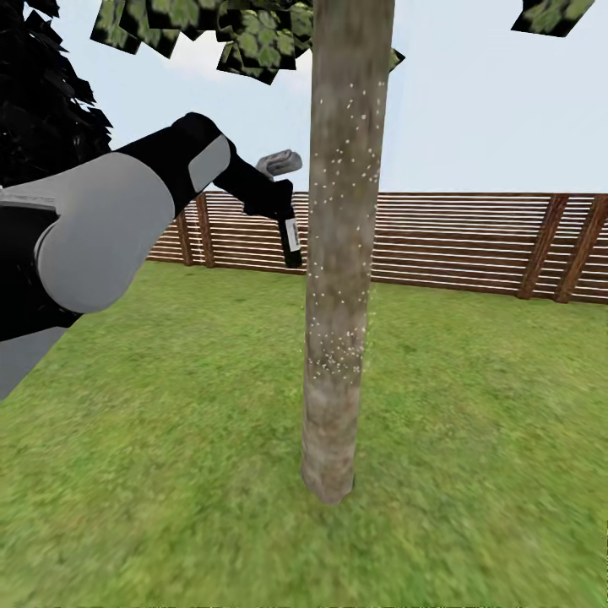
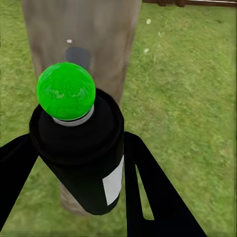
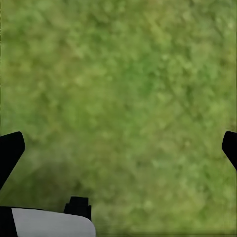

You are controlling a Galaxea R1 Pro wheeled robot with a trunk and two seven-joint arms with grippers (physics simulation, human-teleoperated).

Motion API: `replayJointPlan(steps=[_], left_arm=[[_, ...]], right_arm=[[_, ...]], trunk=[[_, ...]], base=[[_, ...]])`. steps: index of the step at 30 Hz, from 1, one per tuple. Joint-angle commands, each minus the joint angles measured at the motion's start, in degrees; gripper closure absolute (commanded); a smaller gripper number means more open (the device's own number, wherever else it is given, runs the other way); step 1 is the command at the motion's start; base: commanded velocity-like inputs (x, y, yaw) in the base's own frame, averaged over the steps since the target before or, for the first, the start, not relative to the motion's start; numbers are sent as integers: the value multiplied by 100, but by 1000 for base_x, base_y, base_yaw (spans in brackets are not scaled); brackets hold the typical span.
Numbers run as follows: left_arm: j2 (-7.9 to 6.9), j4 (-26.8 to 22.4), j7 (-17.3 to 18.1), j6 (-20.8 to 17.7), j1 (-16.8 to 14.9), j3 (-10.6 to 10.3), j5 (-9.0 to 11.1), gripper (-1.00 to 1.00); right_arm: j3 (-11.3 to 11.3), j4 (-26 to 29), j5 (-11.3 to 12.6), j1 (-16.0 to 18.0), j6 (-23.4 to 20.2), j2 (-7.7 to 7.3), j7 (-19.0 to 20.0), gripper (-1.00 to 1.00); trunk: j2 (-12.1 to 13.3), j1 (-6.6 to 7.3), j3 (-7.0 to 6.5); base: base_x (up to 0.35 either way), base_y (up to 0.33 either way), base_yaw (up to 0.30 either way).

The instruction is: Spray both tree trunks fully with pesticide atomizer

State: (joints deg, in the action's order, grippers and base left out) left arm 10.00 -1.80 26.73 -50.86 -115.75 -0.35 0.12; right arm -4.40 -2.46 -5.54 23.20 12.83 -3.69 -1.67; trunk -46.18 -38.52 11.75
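The left gripper (image 2: 74,163) is holding the spray bottle (image 2: 81,163) just beside the tree trunk (image 1: 342,253).
White specks are dotting the bark; a wooden fence (image 1: 473,245) is standing behind, grass (image 1: 169,473) around. The right gripper (image 3: 118,148) is hanging wide apart.

Grey and black robot arm, dark fingers

The left arm (image 1: 110,219) has a rounded, smooth light-grey shell, then a black forearm with a grey panel and a small grey block at the wrist. Its gripper fingers (image 2: 148,187) are flat, black, with a slot cut through.
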Motion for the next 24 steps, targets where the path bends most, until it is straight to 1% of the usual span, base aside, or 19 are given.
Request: replayJointPlan(steps=[1, 3, 6, 8, 11, 15, 20, 21, 22, 24], left_arm=[[0, 3, -15, 4, 0, 8, -3, 100], [0, 11, -18, 9, 18, 8, -3, 100], [0, 6, -19, 267, 153, 8, -3, 100], [0, 7, -19, 309, 163, 8, -3, 100], [0, 6, -18, 333, 172, 4, -3, 100], [0, 12, -11, 331, 174, 1, -3, 100], [0, 15, -10, 331, 183, -1, -1, 100], [0, 19, -13, 336, 213, 5, -2, 100], [0, 17, -29, 364, 318, 6, -4, 100], [0, 8, -54, 611, 472, 15, -17, 100]], right_arm=[[0, 0, 0, 0, 0, 0, 0, -100], [-4, -14, 0, 0, 0, 8, 0, -100], [0, -49, 0, 0, 12, 2, 0, -100], [0, -51, 0, 0, 15, 1, 0, -100], [2, -53, 6, -2, 12, -2, 0, -100], [5, -53, 8, -134, 17, -22, 0, -100], [6, -53, 9, -149, 18, -26, 0, -100], [4, -53, 9, -149, 18, -26, 0, -100], [2, -53, 9, -149, 18, -26, 0, -100], [2, -53, 9, -149, 18, -26, 0, -100]], trunk=[[0, 0, 0], [0, 0, 0], [0, 0, 0], [0, 0, 0], [0, 0, 0], [0, 0, 0], [0, 0, 0], [0, 0, 0], [0, 0, 0], [0, 0, 0]], base=[[-190, 0, 0], [-117, 0, 0], [-22, 0, 0], [-4, 0, 0], [-8, 0, 0], [-168, 0, 0], [-29, 0, 0], [-2, 0, 0], [-1, 0, 0], [0, 0, 0]])
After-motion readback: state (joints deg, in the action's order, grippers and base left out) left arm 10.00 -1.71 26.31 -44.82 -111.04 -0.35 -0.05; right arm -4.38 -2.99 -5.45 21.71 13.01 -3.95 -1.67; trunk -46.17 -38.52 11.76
